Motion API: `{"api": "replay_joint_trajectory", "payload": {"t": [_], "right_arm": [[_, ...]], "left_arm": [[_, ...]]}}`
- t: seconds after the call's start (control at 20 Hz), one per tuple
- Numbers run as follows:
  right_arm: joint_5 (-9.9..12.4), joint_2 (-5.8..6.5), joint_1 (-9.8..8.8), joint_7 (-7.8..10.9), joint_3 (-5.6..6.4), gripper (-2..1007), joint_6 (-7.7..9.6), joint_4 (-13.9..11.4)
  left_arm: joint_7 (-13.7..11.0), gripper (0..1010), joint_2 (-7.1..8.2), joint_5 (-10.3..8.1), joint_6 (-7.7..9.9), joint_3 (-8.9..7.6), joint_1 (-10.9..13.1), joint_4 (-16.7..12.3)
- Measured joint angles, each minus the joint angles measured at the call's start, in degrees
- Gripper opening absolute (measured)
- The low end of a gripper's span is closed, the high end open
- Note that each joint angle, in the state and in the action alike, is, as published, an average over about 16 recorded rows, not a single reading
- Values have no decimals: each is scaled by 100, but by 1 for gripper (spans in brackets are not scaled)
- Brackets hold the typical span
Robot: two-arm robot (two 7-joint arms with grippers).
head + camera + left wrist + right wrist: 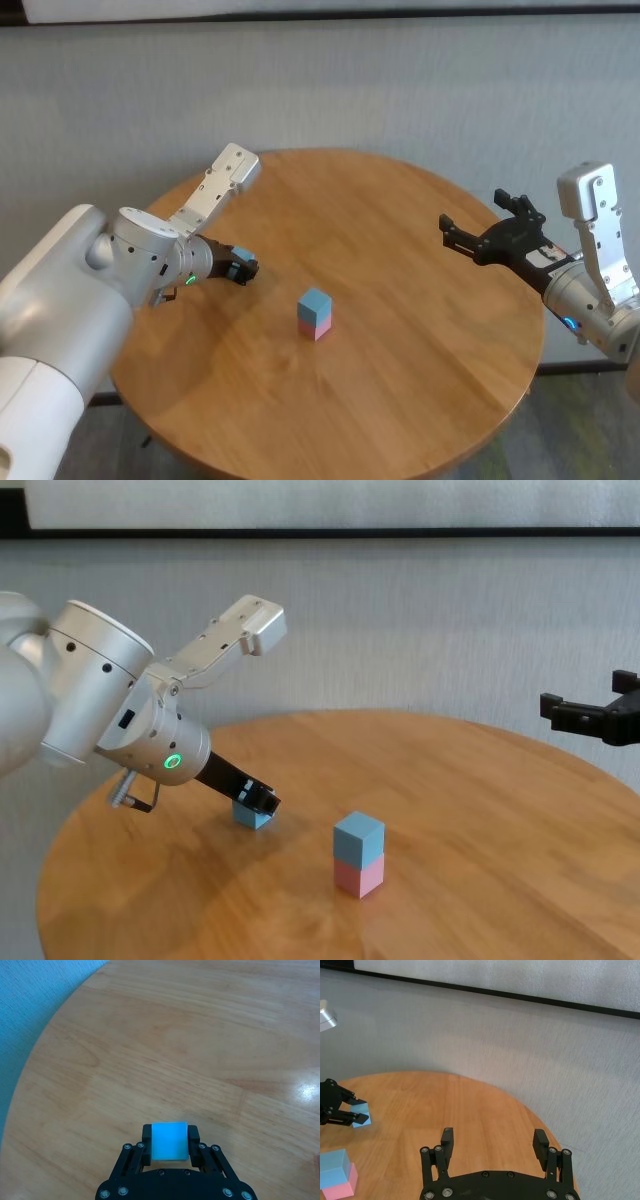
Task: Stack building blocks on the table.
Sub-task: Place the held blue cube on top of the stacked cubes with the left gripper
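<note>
My left gripper (244,270) is shut on a light blue cube (170,1141), low over the left part of the round wood table (400,390). I cannot tell if the cube touches the top. This cube also shows in the chest view (250,817) and the right wrist view (362,1113). To its right, near the table's middle, a second light blue cube (314,302) sits on a pale pink cube (319,328). My right gripper (476,212) is open and empty, raised over the table's right edge, well away from the stack.
A grey wall stands behind the table. The table's rim (60,880) is close to my left arm. Bare wood lies between the stack and both grippers.
</note>
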Motion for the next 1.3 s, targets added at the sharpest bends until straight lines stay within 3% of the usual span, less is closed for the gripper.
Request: {"api": "replay_joint_trajectory", "payload": {"t": [0.4,0.95,1.3], "right_arm": [[0,0,0,0,0,1000,0,0],[0,0,0,0,0,1000,0,0],[0,0,0,0,0,1000,0,0]], "left_arm": [[-92,425,194,55,193,32,256,-584],[-514,421,593,159,489,286,645,-1798],[-659,421,728,178,695,419,776,-2423]]}}
